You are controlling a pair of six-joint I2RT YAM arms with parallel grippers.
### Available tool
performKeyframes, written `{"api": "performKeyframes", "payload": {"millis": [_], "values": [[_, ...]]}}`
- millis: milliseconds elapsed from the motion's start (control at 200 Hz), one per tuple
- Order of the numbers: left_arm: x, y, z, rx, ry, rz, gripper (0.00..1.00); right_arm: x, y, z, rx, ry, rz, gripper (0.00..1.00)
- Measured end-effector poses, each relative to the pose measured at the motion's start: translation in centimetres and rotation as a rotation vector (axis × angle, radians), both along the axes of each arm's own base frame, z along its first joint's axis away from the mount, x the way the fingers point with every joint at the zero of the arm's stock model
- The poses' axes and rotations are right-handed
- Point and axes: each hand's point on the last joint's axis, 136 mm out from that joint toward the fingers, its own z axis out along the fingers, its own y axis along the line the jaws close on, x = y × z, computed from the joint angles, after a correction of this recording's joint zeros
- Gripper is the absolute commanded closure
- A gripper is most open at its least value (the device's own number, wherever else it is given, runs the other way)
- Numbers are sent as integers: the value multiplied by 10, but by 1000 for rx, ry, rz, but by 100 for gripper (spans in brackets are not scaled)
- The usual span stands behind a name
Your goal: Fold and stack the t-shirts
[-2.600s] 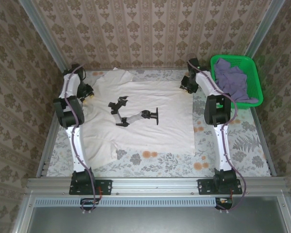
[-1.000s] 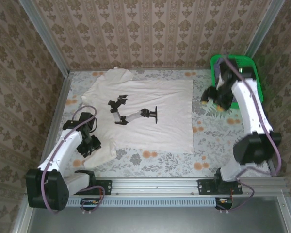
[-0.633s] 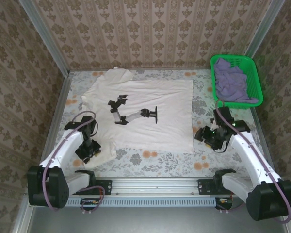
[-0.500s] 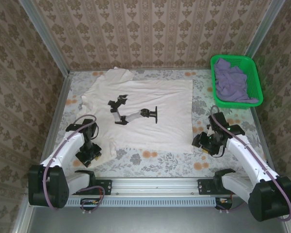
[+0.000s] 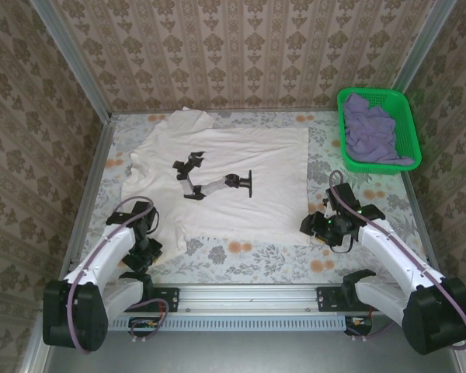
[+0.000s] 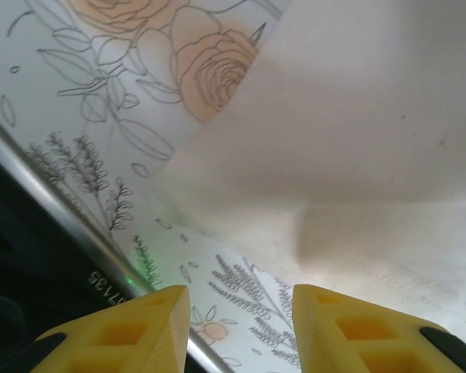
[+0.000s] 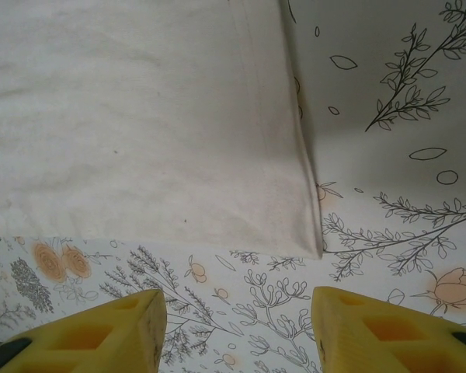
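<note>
L arm (image 5: 101, 260) & R arm (image 5: 396, 249): white links, black joints, purple cables; black bases on alu rail (image 5: 248, 295). L hand (image 6: 239, 303), R hand (image 7: 237, 303): yellow hollow-pocketed fingers (image 7: 101, 334).

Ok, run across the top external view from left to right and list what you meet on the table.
left fingers → cream t-shirt → right fingers → green basket, holding the lavender t-shirt

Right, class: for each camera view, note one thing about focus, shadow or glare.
Left wrist: the cream-white t-shirt looks soft, a dim shadow across its fold. Right wrist: its hem corner is crisp, casting a narrow shadow on the floral tablecloth. Top external: even light, no glare.
</note>
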Motion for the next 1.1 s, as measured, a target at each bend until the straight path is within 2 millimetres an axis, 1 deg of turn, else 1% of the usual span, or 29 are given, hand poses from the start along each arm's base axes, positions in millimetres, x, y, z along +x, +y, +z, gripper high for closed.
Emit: {"api": "performKeyframes", "payload": {"millis": [155,250,395,535,590,650,735,880,975,1100], "values": [[10,1,-4,-9,-48,23,63,4,2,1,8,-15,1,46],[11,4,-9,-11,-52,52,68,6,3,0,13,-19,0,46],[12,3,-18,-24,-43,67,70,7,4,-3,15,-3,-6,47],[16,1,-19,-32,-50,68,74,7,3,-6,14,12,-14,47],[16,1,-20,-32,-49,67,78,7,3,-7,12,20,-17,48],[17,0,-20,-34,-47,68,84,7,2,-11,6,39,-27,49],[19,-1,-19,-38,-53,76,91,5,0,-23,-14,92,-43,51],[19,-1,-18,-39,-58,74,93,-2,-3,-40,-42,184,-66,53],[19,-1,-17,-40,-61,74,100,-3,-4,-43,-44,198,-75,57],[19,-1,-17,-40,-62,74,100,-4,-4,-45,-41,204,-91,62]]}}
